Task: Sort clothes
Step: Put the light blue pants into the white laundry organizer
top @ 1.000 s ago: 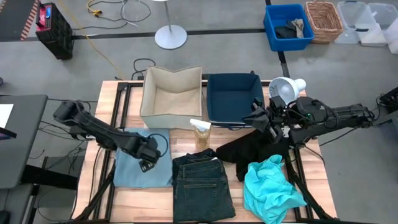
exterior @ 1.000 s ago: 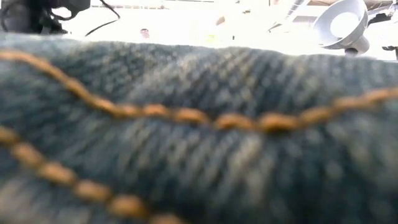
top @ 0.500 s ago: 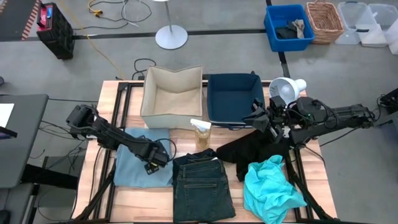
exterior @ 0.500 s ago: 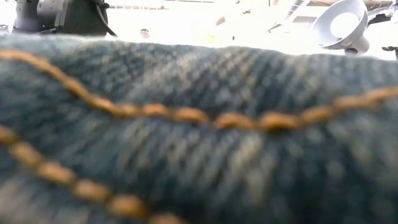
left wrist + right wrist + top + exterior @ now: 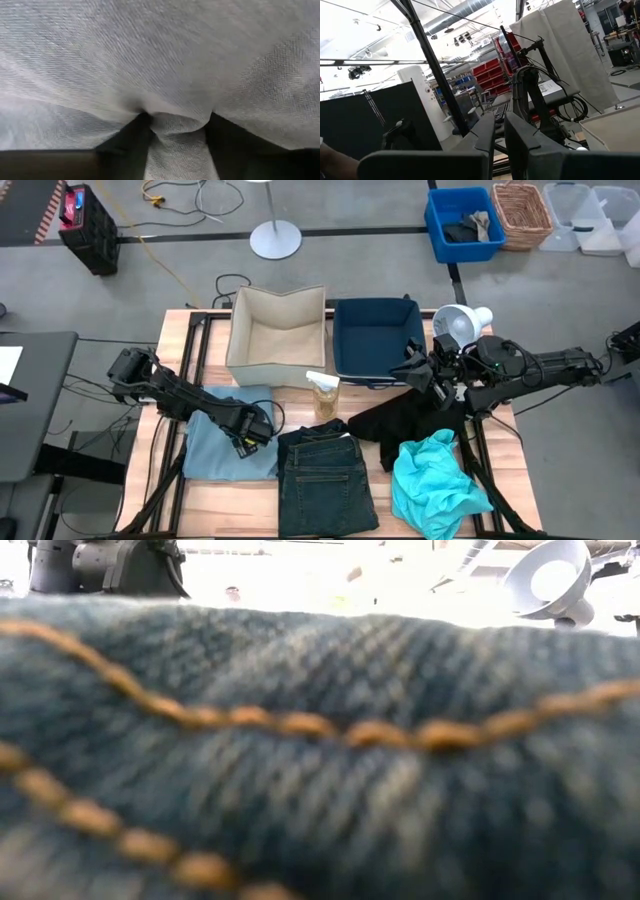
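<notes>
A pale blue cloth (image 5: 212,448) lies flat at the table's left. My left gripper (image 5: 250,438) is down on its right part, close to the dark indigo jeans (image 5: 325,480), and is closing on the cloth. The jeans lie flat at the front middle and fill the low view (image 5: 320,760). A black garment (image 5: 410,420) lies right of centre. A turquoise top (image 5: 435,480) lies crumpled at the front right. My right gripper (image 5: 413,370) hovers shut and empty beside the navy box's right wall, above the black garment's far end. My left gripper comes at the pale blue cloth from above. A small fold of the cloth (image 5: 175,125) is gathered up between its two fingers (image 5: 132,137), with creases running out from it. The rest of the cloth lies on the table.
A beige fabric box (image 5: 275,330) and a navy fabric box (image 5: 375,335) stand side by side at the table's far edge. A spray bottle (image 5: 323,395) stands in front of them. A white lamp head (image 5: 457,323) sits by the right arm.
My left gripper has gone down onto the pale blue cloth and now stands near the jeans. The left arm is still in the low view's upper left corner.
</notes>
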### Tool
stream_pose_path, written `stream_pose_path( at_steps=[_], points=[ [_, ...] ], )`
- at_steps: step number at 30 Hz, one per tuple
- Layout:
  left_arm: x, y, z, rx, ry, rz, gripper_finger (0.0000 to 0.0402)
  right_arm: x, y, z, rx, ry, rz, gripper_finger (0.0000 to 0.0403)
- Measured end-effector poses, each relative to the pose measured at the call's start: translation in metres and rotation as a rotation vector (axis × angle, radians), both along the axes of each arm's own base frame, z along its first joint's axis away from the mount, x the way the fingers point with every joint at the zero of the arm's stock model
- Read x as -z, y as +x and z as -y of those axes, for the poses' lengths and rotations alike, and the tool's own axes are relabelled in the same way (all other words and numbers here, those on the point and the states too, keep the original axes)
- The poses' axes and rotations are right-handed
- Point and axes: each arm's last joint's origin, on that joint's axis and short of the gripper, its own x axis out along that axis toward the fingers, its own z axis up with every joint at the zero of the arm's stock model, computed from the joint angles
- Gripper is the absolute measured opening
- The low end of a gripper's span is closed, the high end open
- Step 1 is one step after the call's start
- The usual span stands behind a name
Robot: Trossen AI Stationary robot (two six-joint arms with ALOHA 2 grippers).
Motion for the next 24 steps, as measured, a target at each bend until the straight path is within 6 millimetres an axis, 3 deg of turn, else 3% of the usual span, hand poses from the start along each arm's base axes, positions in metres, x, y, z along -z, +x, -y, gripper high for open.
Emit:
stream_pose_path(
  at_steps=[4, 11, 15, 24],
  points=[
    [0.000, 0.000, 0.000, -0.026, -0.001, 0.005, 0.0071, 0.000, 0.000, 0.000, 0.000, 0.000, 0.000, 0.0056],
    [-0.010, 0.008, 0.007, 0.020, -0.007, -0.024, 0.0063, 0.000, 0.000, 0.000, 0.003, -0.005, -0.001, 0.0056],
    [-0.033, 0.022, 0.016, 0.088, -0.022, -0.025, 0.0032, 0.000, 0.000, 0.000, 0.004, -0.010, 0.000, 0.0056],
    [-0.105, 0.042, 0.036, 0.155, -0.013, 0.036, 0.0031, 0.000, 0.000, 0.000, 0.004, -0.010, 0.000, 0.0056]
  ],
)
